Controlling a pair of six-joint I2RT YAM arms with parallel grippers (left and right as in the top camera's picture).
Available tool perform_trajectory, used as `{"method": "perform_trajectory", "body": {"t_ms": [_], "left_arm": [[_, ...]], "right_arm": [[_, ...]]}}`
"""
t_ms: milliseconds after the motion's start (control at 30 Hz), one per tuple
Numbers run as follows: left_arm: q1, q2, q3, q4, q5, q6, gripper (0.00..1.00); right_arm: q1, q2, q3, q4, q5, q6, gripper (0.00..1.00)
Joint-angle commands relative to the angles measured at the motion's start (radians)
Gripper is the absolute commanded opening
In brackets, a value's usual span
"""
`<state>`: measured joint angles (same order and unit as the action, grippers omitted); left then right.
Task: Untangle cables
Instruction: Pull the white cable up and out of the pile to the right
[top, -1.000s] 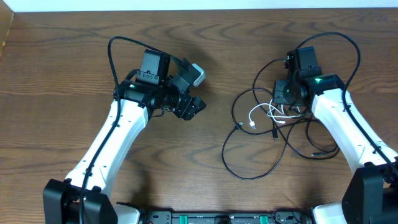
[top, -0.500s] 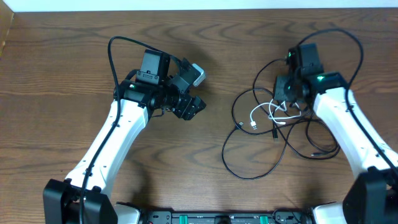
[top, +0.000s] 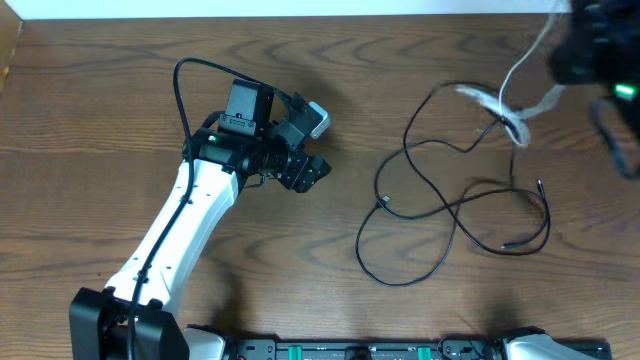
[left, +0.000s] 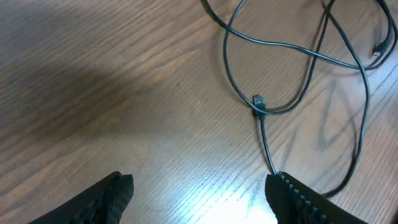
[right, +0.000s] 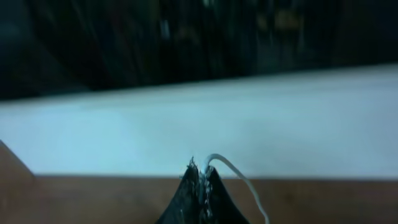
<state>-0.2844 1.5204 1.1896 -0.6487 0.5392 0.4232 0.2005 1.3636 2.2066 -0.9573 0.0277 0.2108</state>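
Black cables lie in loose loops on the wooden table right of centre. The white cable is lifted off the table and runs up to my right gripper, which is blurred at the top right corner. In the right wrist view the right gripper is shut on the white cable. My left gripper hovers left of the black loops. Its jaws are open and empty, above bare wood, with a black cable and its small plug just ahead.
The table's far edge and a white wall fill the right wrist view. The left arm's own thick black cable arcs above its wrist. Another small plug end lies at the right of the loops.
My right gripper has shot up and to the right, from the tangle to the top right corner, pulling the white cable out of the black loops. The black cables shifted. The left arm has not moved.
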Motion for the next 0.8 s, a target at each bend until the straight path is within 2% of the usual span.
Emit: {"method": "perform_trajectory", "body": {"t_ms": [0, 400, 767], "left_arm": [[-0.003, 0.0, -0.006, -0.001, -0.01, 0.006, 0.73], [-0.003, 0.0, -0.006, -0.002, -0.01, 0.006, 0.73], [-0.003, 0.0, -0.006, -0.002, -0.01, 0.006, 0.73]], "right_arm": [[-0.005, 0.023, 0.074, -0.024, 0.005, -0.026, 0.01], [-0.021, 0.044, 0.077, -0.045, 0.106, -0.045, 0.01], [-0.214, 0.045, 0.077, -0.113, 0.336, -0.055, 0.01]]}}
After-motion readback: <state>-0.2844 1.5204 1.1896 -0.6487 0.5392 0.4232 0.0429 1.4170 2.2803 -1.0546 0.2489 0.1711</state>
